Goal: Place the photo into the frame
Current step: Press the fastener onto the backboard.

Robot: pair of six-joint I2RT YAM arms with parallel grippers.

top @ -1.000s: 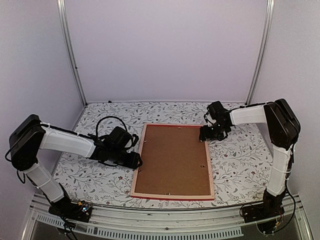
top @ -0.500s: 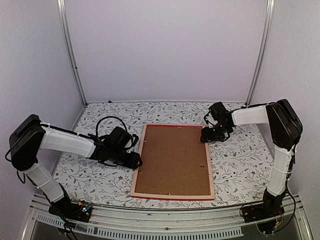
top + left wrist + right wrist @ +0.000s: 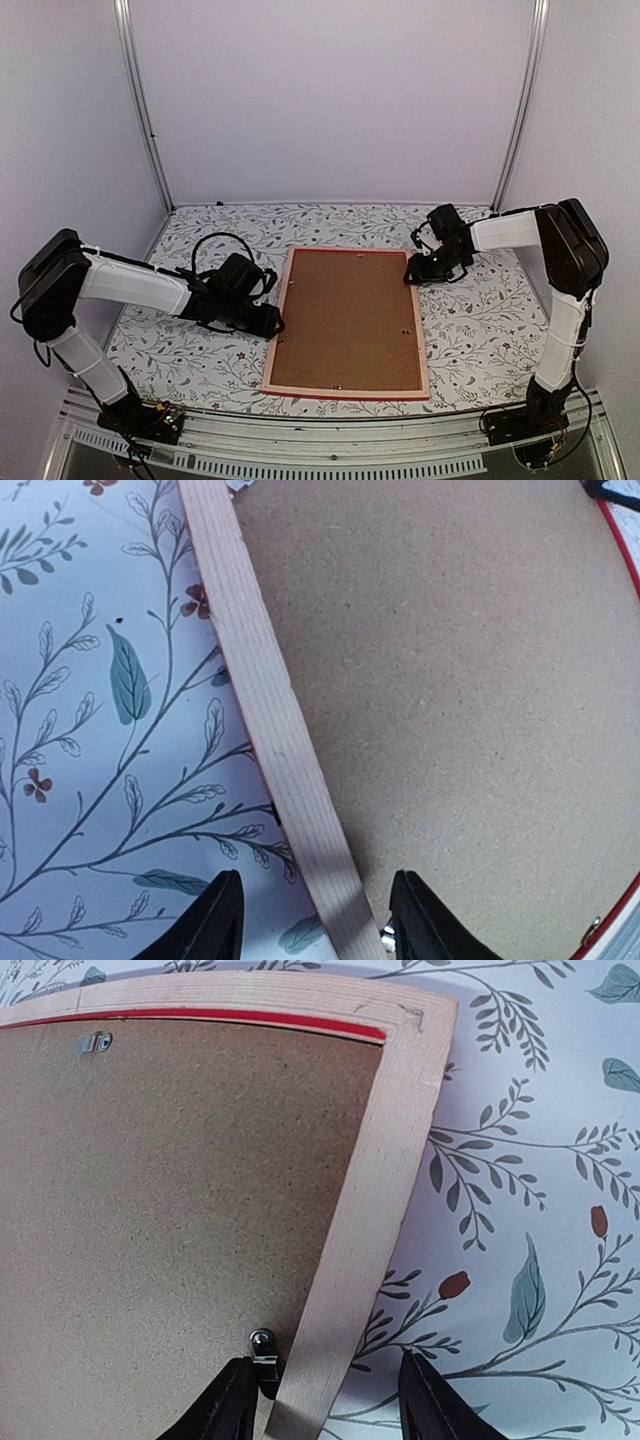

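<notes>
Frame (image 3: 423, 350): face down on desk (image 3: 480, 320), board (image 3: 345, 320) uppermost. Photo: unseen, perhaps beneath. Left pincer (image 3: 320, 920), right pincer (image 3: 330, 1400): apart, astride opposite rails. Step: right pincer working the metal clip by its rail.

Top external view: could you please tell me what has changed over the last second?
The right gripper has edged slightly to the right at the far right corner of the frame, straddling the rail there with open jaws; nothing was taken hold of or let go. The left gripper, straddling the left rail, the frame and its backing board stayed as they were.
</notes>
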